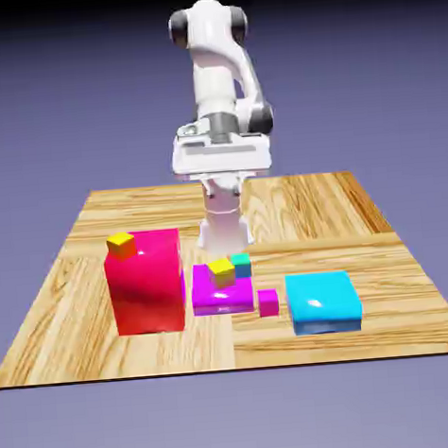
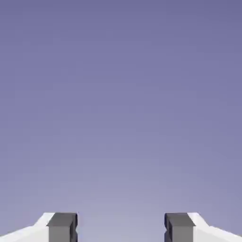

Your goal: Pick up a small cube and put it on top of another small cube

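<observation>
1. We see a plain blue-violet backdrop behind the table (image 1: 302, 207) in the exterior view, darkening to black along the top edge.
2. Below the table's near edge, we find the same muted violet, somewhat greyer.
3. We note pale wood grain on the tabletop, its panels running in differing directions.
4. In the hand view, we get smooth violet, paler toward the bottom, and the two gripper fingertips at the bottom edge.

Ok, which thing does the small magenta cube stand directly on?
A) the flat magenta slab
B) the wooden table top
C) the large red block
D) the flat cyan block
B: the small magenta cube sits on the wooden table top, between the flat magenta slab and the flat cyan block.
</observation>
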Controlling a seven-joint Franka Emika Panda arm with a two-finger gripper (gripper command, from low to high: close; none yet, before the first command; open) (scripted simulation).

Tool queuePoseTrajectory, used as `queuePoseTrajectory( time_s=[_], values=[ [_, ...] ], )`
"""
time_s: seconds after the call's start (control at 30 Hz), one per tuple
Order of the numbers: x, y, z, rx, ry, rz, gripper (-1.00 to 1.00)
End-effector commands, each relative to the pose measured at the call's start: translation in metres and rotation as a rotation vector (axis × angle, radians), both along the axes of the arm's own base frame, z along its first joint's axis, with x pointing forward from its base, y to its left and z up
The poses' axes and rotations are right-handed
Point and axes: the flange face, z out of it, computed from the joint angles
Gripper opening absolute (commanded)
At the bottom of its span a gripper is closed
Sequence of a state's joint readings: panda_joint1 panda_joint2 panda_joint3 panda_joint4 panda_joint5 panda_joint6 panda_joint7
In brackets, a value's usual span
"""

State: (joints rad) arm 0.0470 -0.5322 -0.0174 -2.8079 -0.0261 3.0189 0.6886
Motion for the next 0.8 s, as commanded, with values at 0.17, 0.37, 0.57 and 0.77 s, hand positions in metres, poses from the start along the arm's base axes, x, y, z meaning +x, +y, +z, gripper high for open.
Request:
queuePoseTrajectory(
  time_s=[0.17,0.37,0.57,0.77],
  values=[
    [0.008,0.045,-0.084,-0.241,0.247,0.398,0.0],
    [-0.007,0.084,-0.167,-0.473,0.473,0.832,0.0],
    [-0.04,0.109,-0.245,-0.692,0.692,1.292,0.0],
    [-0.041,0.106,-0.288,-0.711,0.711,1.331,0.0]
  ],
)
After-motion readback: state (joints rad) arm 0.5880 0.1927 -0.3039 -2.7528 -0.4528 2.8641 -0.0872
